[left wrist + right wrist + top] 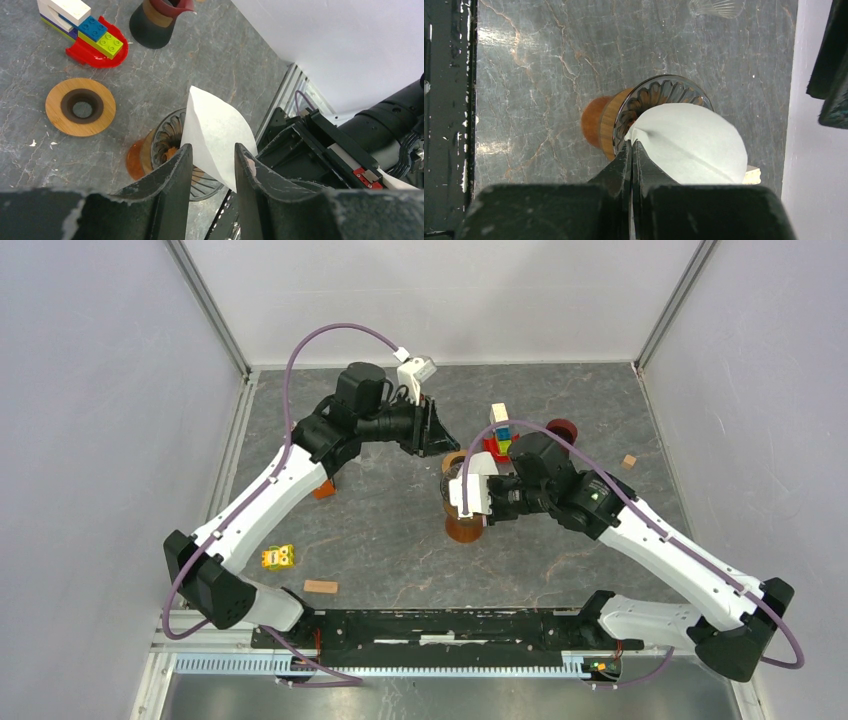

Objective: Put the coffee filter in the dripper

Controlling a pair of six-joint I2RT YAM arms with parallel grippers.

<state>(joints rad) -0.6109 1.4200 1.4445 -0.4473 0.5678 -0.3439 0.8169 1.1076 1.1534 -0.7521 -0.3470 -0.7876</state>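
Note:
The white paper coffee filter (694, 140) is opened into a cone and hangs just above the glass dripper (649, 95), which has a wooden collar and an orange base. My right gripper (630, 142) is shut on the filter's near edge. In the top view the right gripper (458, 490) hovers over the dripper (463, 528). My left gripper (212, 147) is open. The filter (215, 125) shows through its gap, above the dripper (167, 137). In the top view the left gripper (435, 430) is just behind the dripper.
A wooden ring (80, 106) lies behind the dripper. A red toy-brick boat (95, 42) and a dark pitcher (157, 20) stand further back. A yellow toy (278, 557) and small wooden blocks (321, 587) lie at the left front. Another block (628, 461) lies at right.

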